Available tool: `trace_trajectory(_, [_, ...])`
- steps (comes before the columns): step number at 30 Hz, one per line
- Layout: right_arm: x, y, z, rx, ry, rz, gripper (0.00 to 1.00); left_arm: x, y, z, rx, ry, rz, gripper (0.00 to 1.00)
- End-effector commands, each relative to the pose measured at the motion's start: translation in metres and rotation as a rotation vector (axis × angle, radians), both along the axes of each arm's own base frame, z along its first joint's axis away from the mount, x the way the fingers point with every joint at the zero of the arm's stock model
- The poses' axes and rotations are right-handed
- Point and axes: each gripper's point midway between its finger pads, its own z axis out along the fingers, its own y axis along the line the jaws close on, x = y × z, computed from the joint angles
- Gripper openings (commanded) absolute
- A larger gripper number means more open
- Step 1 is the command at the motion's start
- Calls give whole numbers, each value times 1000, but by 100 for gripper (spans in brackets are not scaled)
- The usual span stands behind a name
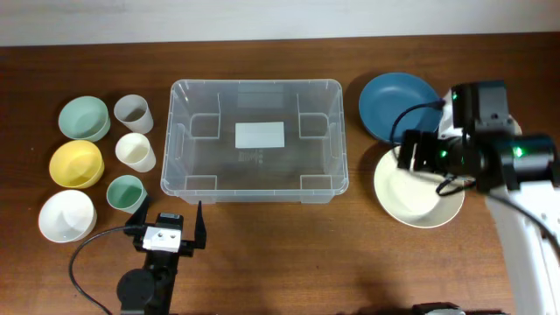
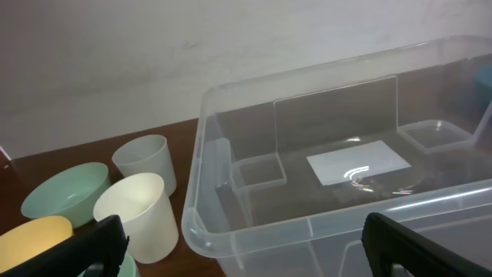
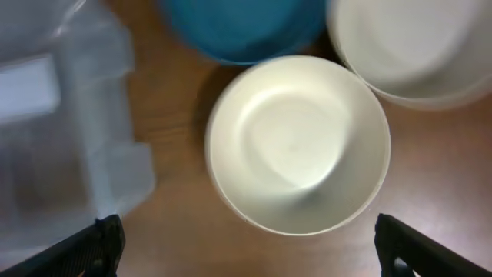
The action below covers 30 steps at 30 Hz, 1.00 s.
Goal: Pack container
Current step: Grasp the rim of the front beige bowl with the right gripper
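as fingers (image 3: 94, 250) gape — right hand (image 3: 247, 250) hovers

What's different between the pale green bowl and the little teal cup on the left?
The pale green bowl is wide and shallow; the teal cup is clearly narrower. The bowl's green is lighter, the cup's darker. The bowl sits farther back, the cup nearer the front and closer to the container. Both stand upright and empty.
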Motion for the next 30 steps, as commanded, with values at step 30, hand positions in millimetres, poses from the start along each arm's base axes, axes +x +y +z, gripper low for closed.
trace_trajectory(30, [-41,-93,-187,289,173,-425,99,0,1,-2,15,6,-1,100])
